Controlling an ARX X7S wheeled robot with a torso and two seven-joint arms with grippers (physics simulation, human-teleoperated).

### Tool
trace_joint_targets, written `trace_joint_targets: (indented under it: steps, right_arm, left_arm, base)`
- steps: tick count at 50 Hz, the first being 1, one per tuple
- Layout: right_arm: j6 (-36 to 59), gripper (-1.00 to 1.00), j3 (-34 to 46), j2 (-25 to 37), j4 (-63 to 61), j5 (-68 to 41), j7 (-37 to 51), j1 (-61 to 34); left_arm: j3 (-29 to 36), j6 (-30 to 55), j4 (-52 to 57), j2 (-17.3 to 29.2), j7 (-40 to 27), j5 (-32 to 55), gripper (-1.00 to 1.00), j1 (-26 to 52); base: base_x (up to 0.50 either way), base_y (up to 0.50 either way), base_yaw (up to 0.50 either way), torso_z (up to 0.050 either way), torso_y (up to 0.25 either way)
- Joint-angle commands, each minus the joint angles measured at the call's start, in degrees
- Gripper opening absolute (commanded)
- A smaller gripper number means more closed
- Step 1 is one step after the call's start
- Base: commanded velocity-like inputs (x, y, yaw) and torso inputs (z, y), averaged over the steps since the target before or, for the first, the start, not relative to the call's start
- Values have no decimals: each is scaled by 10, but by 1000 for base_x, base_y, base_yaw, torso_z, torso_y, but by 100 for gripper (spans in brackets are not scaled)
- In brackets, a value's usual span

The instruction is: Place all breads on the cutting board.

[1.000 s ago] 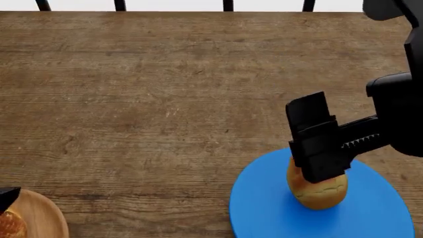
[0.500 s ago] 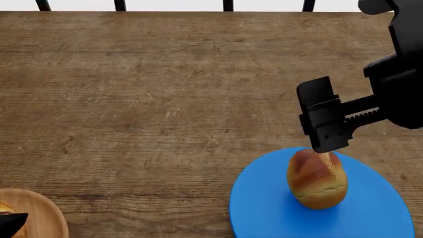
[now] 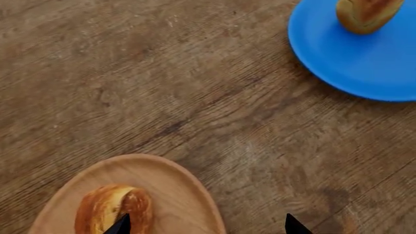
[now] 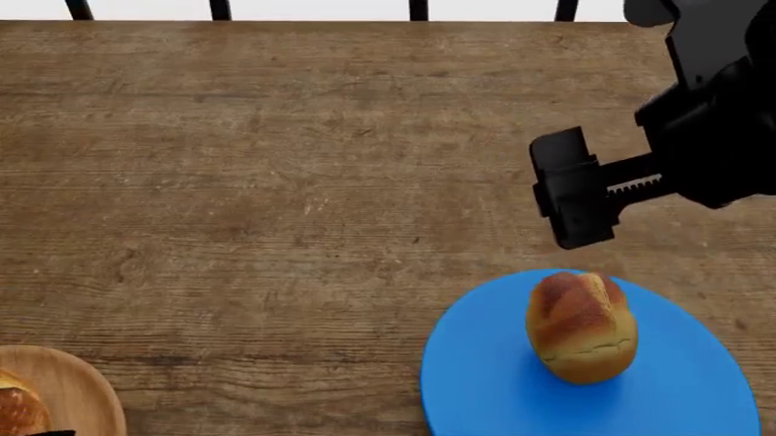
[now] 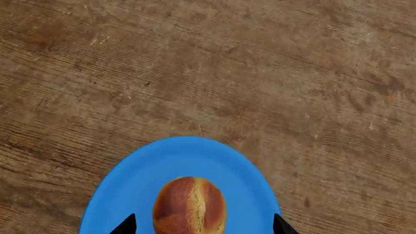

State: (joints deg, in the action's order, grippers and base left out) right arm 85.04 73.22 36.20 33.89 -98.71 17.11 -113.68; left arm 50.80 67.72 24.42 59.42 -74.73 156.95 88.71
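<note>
- Hovering above the counter, right pincer spread apart, empty, just beyond the blue plate.
- Resting on that plate, golden-brown roll, untouched.
- Sitting on the round wooden plate, second roll, at one of the parted left pincer tips.
- Cutting board out of sight.
</note>
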Motion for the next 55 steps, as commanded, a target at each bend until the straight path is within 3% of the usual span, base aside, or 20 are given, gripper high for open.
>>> trace_joint_targets:
  steps: [1, 17, 38, 55]
  right_arm:
    - [-20, 100, 23, -26, 34, 40, -59, 10]
    - [-34, 100, 47, -34, 22, 53, -87, 56]
    - [-34, 100, 45, 0, -19, 6, -38, 91]
    - [-75, 100, 51, -8, 15, 27, -66, 117]
  left_arm:
    - [-6, -5, 13, 0, 21, -24, 100, -24]
    - [-17, -12, 24, 3, 49, -78, 100, -70]
    - [-11, -10, 34, 14, 56, -78, 100, -74]
    - [-8, -13, 41, 18, 57, -79, 100, -71]
  base:
    - [0, 0, 0, 0, 0]
    - [0, 0, 0, 0, 0]
    - [0, 0, 0, 0, 0]
    - [0, 0, 0, 0, 0]
